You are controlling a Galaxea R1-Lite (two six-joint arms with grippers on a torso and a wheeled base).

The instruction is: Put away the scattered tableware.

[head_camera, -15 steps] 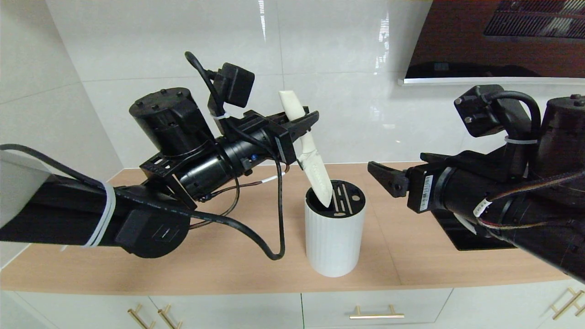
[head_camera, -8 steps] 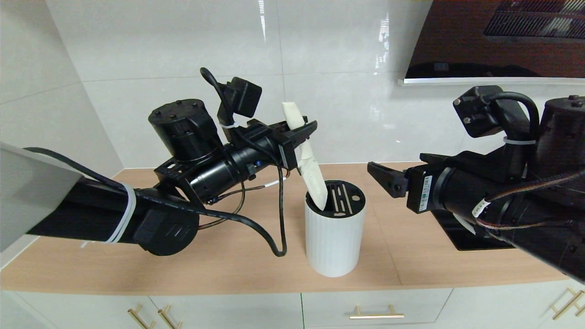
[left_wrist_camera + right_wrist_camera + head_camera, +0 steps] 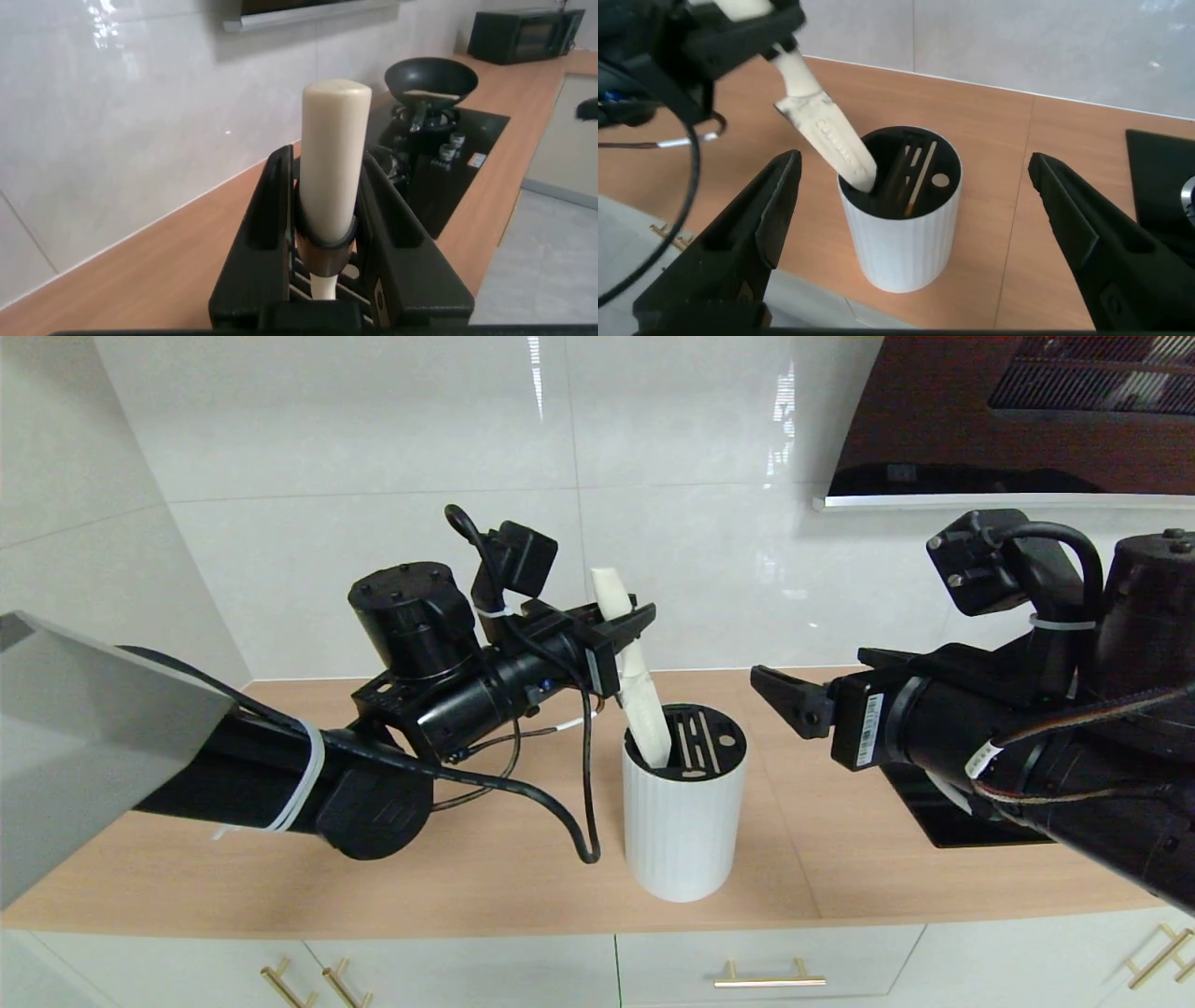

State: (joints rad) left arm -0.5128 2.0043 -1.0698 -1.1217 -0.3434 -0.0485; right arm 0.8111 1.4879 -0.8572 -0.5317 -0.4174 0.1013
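A white ribbed holder (image 3: 684, 826) with a black slotted top stands on the wooden counter (image 3: 467, 868). My left gripper (image 3: 624, 623) is shut on the cream handle of a white knife (image 3: 635, 672), whose blade tip dips into the holder's left opening. In the left wrist view the knife handle (image 3: 333, 177) stands upright between the fingers (image 3: 273, 215). The right wrist view looks down on the holder (image 3: 901, 224) and the knife blade (image 3: 827, 135) entering it. My right gripper (image 3: 789, 702) hangs open just right of the holder, apart from it.
A black cooktop (image 3: 943, 807) is set into the counter at the right, with a frying pan (image 3: 432, 82) on it. A range hood (image 3: 1008, 420) hangs above. Tiled wall runs behind. Drawers with brass handles (image 3: 768, 980) sit below the counter edge.
My left gripper has come down and slightly right with the knife, and the blade has sunk deeper into the holder. The right arm has kept still.
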